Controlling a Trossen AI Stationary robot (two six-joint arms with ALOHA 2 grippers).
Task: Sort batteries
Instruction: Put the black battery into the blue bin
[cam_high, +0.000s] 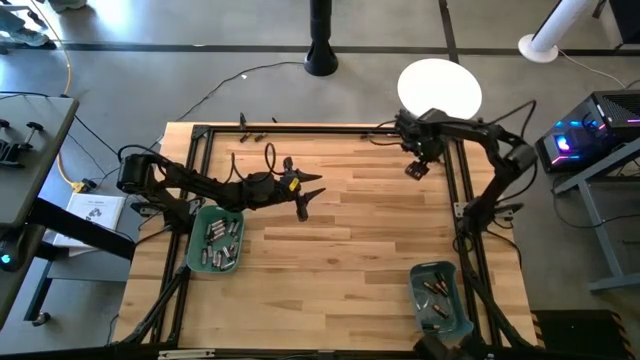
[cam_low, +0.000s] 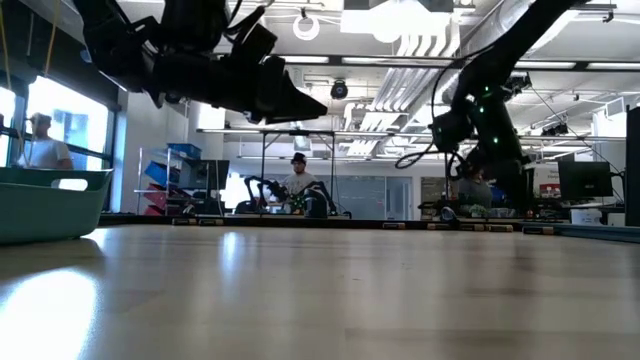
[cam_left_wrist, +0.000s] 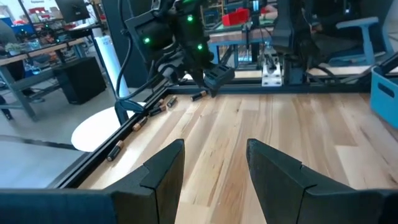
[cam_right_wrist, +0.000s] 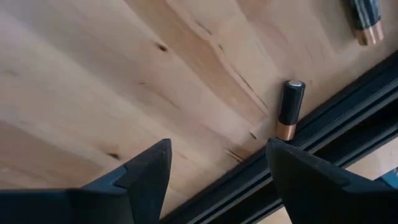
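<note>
High view: pale wooden plank worktop (cam_high: 340, 230) with black metal frame rail. Left end effector (cam_high: 303, 205) hovers mid-worktop, just beside the teal plastic bin (cam_high: 196, 248) of silvery-grey cylinder batteries (cam_high: 222, 243). Right end effector (cam_high: 417, 165) is over the far right corner, where loose cells probably collected against the rail. Second teal plastic bin (cam_high: 455, 310) near right holds dark coppery batteries (cam_high: 436, 289).

Low view: both arms hang above the smooth, glossy boards; nothing carried.

Left wrist view: matte black fingers (cam_left_wrist: 163, 168) apart, empty; loose batteries (cam_left_wrist: 168, 101) lie along the far rail.

Right wrist view: fingers (cam_right_wrist: 146, 168) apart, empty, above a black copper-ended battery (cam_right_wrist: 290, 109) touching the rail, likely the next pick.
</note>
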